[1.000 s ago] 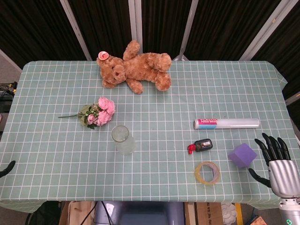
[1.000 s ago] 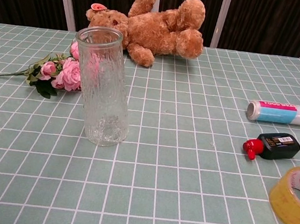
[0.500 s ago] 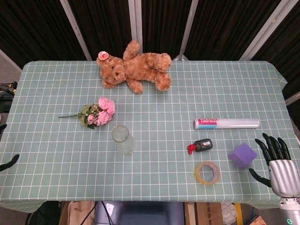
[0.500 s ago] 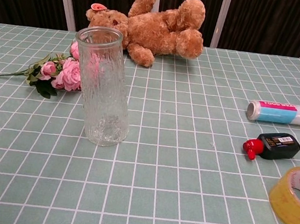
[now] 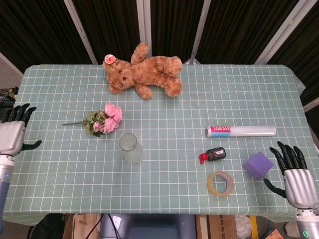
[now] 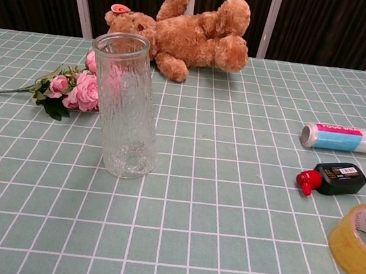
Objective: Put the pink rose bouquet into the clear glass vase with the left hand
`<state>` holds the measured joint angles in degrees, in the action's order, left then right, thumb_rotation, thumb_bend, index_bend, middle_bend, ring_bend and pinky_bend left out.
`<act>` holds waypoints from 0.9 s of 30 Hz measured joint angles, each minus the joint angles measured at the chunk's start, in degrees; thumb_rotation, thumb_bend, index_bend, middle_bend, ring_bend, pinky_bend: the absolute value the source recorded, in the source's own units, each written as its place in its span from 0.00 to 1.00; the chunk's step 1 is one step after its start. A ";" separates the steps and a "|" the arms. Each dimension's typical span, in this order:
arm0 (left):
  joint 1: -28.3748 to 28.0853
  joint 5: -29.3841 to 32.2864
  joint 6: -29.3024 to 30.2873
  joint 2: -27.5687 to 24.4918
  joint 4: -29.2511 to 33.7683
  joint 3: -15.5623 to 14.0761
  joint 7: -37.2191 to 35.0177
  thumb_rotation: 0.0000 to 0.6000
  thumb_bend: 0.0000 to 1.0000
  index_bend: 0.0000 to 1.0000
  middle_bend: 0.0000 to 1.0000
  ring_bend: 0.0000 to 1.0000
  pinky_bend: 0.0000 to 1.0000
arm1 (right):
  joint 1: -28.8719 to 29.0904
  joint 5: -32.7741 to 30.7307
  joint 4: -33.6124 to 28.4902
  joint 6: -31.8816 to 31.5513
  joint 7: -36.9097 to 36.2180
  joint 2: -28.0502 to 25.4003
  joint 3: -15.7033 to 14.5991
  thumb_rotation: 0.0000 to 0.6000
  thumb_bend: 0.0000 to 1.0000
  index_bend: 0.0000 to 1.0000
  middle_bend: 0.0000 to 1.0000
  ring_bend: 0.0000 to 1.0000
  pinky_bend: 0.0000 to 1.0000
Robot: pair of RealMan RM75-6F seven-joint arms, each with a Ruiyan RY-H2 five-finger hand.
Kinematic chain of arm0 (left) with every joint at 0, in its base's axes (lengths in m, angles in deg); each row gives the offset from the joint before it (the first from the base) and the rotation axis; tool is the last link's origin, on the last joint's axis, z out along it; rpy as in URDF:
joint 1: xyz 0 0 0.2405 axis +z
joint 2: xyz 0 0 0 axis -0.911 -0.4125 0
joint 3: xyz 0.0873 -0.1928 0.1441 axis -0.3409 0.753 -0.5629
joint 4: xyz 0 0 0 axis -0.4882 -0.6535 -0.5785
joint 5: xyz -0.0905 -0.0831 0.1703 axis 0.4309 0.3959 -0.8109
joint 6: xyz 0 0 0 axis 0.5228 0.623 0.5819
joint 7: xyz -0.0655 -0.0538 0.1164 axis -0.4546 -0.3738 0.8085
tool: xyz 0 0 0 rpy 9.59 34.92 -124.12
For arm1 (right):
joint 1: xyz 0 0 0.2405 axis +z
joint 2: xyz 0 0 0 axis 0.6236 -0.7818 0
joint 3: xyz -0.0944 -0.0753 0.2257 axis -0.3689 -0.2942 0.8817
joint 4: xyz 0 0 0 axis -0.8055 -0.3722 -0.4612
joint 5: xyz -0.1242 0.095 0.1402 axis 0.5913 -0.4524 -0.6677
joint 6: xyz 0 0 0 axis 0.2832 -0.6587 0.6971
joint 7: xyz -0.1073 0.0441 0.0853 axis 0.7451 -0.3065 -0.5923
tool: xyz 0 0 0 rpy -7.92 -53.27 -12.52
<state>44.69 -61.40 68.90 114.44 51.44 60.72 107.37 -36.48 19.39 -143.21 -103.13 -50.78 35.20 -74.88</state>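
The pink rose bouquet (image 5: 103, 120) lies flat on the green checked tablecloth, stem pointing left; the chest view shows the bouquet (image 6: 74, 89) behind and left of the vase. The clear glass vase (image 5: 130, 148) stands upright and empty just right of and nearer than the flowers, large in the chest view as the vase (image 6: 125, 106). My left hand (image 5: 13, 132) is at the table's left edge, fingers apart, holding nothing, well left of the stem tip. My right hand (image 5: 295, 172) hovers at the near right edge, fingers spread and empty.
A brown teddy bear (image 5: 143, 71) lies at the back centre. On the right are a food-wrap roll (image 5: 241, 131), a small black bottle with red cap (image 5: 213, 155), a yellow tape ring (image 5: 220, 183) and a purple block (image 5: 257, 165).
My left hand has moved further into view at the table's left edge, staying at about the same height. The right hand has barely shifted. Objects stayed put.
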 measured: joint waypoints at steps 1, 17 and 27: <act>-0.89 0.61 -0.33 0.65 -0.03 0.30 0.83 1.00 0.22 0.11 0.01 0.00 0.05 | 0.05 -0.13 0.03 0.10 0.06 0.04 0.06 1.00 0.20 0.14 0.08 0.08 0.00; -14.89 20.38 -3.58 12.98 -5.00 2.31 15.97 1.00 0.21 0.11 0.00 0.00 0.05 | 0.40 -2.01 0.73 1.25 -0.64 0.18 0.62 1.00 0.21 0.14 0.08 0.08 0.00; -22.06 27.04 -4.63 21.13 -13.29 1.24 21.57 1.00 0.22 0.11 0.00 0.00 0.05 | 0.37 -2.72 0.96 1.36 -1.35 0.04 0.85 1.00 0.20 0.14 0.08 0.08 0.00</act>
<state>22.64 -34.36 64.27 135.57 38.15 61.96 128.94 -36.12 16.67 -142.25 -101.78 -52.12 35.24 -74.03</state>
